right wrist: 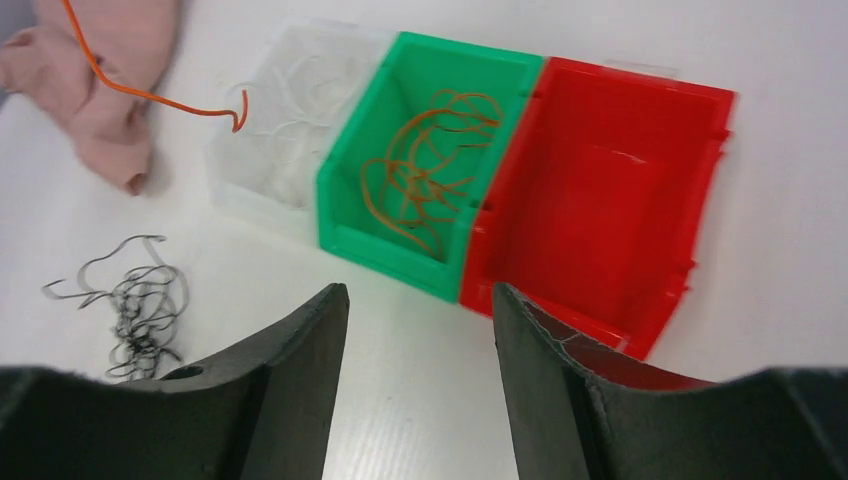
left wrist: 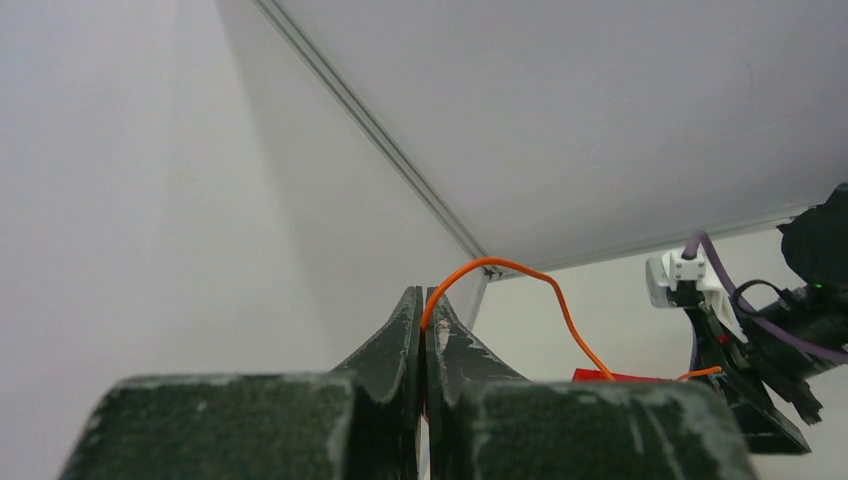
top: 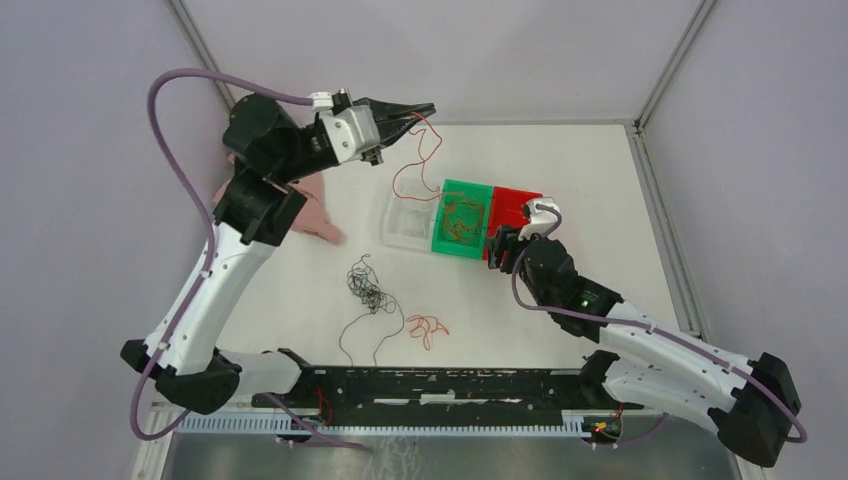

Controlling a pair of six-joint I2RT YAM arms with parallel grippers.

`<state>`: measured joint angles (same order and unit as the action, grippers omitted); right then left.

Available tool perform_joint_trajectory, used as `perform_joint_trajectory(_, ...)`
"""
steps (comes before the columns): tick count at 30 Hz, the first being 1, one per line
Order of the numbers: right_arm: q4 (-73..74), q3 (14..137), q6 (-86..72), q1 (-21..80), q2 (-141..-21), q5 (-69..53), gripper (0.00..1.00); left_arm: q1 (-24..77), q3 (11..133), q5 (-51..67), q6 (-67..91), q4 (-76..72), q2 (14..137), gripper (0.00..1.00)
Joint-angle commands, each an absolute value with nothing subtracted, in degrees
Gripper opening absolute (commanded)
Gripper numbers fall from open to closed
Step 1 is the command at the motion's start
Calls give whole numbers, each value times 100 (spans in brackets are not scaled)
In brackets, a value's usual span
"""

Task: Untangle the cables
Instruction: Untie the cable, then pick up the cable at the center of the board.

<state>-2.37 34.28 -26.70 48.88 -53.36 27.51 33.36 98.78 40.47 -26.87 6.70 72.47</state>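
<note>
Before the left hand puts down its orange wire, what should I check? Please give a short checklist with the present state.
1. Left hand is shut firmly on the orange wire: ok.
2. Wire hangs free of the black tangle on the table: ok.
3. Wire's lower end is over the green bin, which already holds orange wires: not ok, it hangs by the clear bin.
4. Right hand is open and not touching the bins: ok.
5. Green bin has room left: ok.
</note>
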Motion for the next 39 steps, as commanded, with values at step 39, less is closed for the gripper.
perform_joint_trajectory(39, 559, 3434, -2539, 3939, -4919, 3496, 60, 3814, 9124, 1460, -4440, 1833, 10466, 3)
